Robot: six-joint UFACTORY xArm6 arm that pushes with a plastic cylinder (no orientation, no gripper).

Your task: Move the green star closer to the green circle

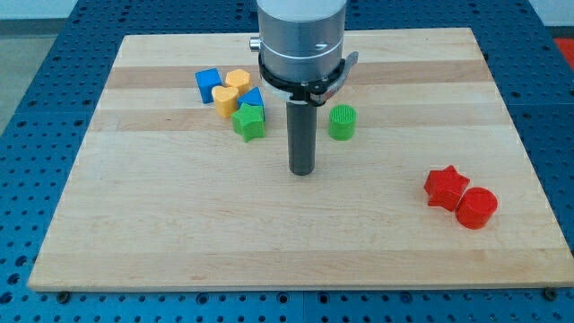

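Observation:
The green star [249, 121] lies on the wooden board left of centre, touching a blue block [255, 97] behind it. The green circle [342, 122] stands to the right of the rod, about level with the star. My tip [302, 170] rests on the board between the two, a little below their line and closer to the green circle. It touches neither block.
A blue cube [208, 84], a yellow block [237, 80] and a yellow heart-like block [226, 100] cluster at the star's upper left. A red star [445, 187] and a red circle [476, 207] sit at the lower right. The board's edge [296, 287] runs along the bottom.

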